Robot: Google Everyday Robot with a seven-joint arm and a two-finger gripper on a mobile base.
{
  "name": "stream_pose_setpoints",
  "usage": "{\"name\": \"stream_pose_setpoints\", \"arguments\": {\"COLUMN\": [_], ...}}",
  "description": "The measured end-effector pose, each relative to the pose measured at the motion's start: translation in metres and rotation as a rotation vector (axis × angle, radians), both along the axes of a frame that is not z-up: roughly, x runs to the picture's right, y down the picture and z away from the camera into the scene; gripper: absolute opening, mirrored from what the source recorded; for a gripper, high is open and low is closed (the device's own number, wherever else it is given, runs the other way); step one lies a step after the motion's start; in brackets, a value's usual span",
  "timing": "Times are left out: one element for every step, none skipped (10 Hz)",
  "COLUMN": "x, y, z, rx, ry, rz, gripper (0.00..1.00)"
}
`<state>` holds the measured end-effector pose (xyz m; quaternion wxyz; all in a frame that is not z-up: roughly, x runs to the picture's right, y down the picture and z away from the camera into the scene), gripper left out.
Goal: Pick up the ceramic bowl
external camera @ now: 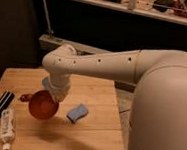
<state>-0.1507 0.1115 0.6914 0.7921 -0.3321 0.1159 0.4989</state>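
The ceramic bowl (42,105) is glossy red-orange, round and shallow, and it is tilted with its inside facing the camera, held above the wooden table (90,134). My gripper (56,92) is at the bowl's upper right rim, shut on it, at the end of the white arm (113,66) that reaches in from the right. A small dark-red oblong object (24,97) lies just left of the bowl, partly hidden by it.
A blue-grey item (77,112) lies right of the bowl. A black oblong object (2,104) and a white tube (7,126) lie at the table's left edge. A dark wall and a shelf stand behind the table.
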Motion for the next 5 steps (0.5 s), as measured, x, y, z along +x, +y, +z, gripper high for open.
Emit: {"name": "stream_pose_setpoints", "arguments": {"x": [0.0016, 0.0020, 0.0018, 0.0002, 0.0004], "y": [0.0020, 0.0042, 0.0055, 0.0056, 0.0052], "z": [-0.0009, -0.0015, -0.0021, -0.0025, -0.0030], "rx": [0.000, 0.000, 0.000, 0.000, -0.001], "ry": [0.006, 0.010, 0.013, 0.006, 0.004], "rz": [-0.004, -0.009, -0.007, 0.006, 0.013], "gripper": [0.00, 0.00, 0.00, 0.00, 0.00]}}
